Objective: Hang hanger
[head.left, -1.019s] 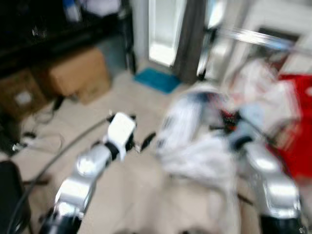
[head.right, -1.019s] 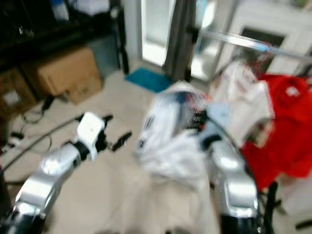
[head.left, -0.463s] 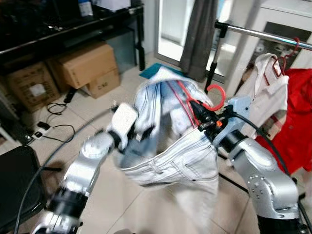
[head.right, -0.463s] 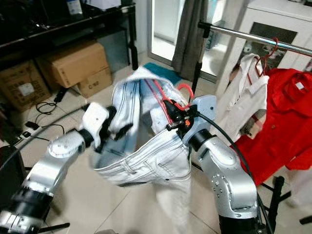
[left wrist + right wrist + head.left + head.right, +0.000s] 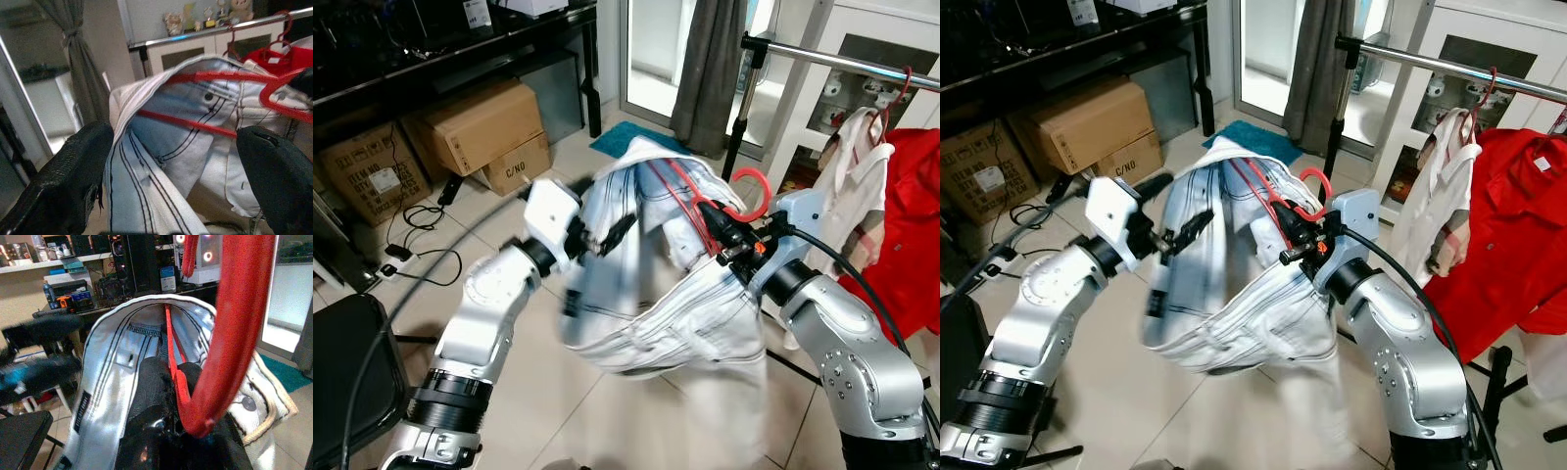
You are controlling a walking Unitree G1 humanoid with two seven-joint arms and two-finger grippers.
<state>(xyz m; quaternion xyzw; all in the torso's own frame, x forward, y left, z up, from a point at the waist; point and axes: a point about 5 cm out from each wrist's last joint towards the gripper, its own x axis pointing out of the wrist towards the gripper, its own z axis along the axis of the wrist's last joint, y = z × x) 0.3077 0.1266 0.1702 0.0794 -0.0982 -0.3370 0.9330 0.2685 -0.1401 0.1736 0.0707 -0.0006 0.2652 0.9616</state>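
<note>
Left gripper (image 5: 1163,217) spread, now off the jeans (image 5: 1234,284), right gripper (image 5: 1301,245) still pinching red hanger (image 5: 1278,206)

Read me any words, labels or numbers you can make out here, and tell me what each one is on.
"C/NO": small cardboard box on the floor.
White label on the left cardboard box: too small to read.
Dark tag on the jeans: blurred, unreadable.

My right claw (image 5: 1295,245) grips the red plastic hanger (image 5: 1278,206) carrying pale denim jeans (image 5: 1234,294); my left claw (image 5: 1170,211) spreads beside them.
</note>
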